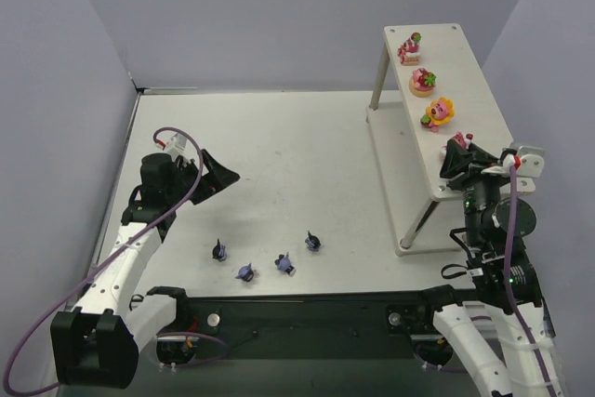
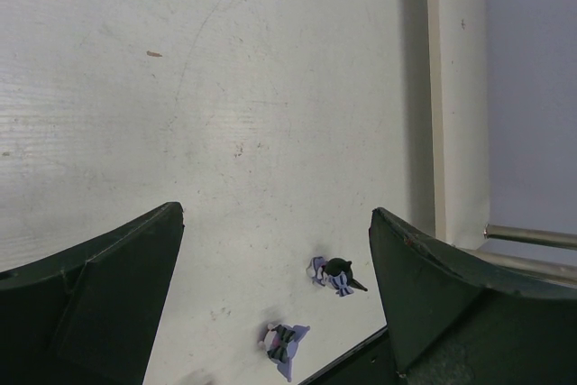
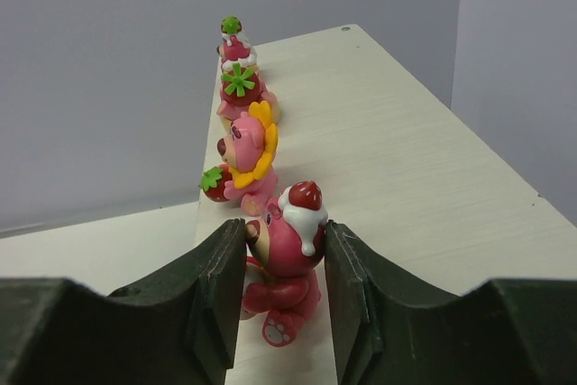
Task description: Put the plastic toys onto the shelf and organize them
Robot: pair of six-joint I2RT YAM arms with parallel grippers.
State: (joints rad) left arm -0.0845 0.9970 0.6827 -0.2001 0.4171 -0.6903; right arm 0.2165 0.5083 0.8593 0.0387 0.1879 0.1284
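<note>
From above, three bright toys (image 1: 410, 46) (image 1: 424, 82) (image 1: 438, 112) stand in a row on the top board of the shelf (image 1: 465, 72), the right gripper (image 1: 462, 151) sits over that board's near end, and four dark toys (image 1: 219, 250) (image 1: 245, 272) (image 1: 284, 264) (image 1: 313, 243) lie on the table (image 1: 279, 155) near the left gripper (image 1: 218, 174). The left wrist view shows that claw spread wide and holding nothing, with two dark toys on the table below and between its fingers. The right wrist view shows the right claw closed on a pink figurine (image 3: 287, 245) with a red-and-white cap at the near end of the top board, in line with the three toys behind it.
</note>
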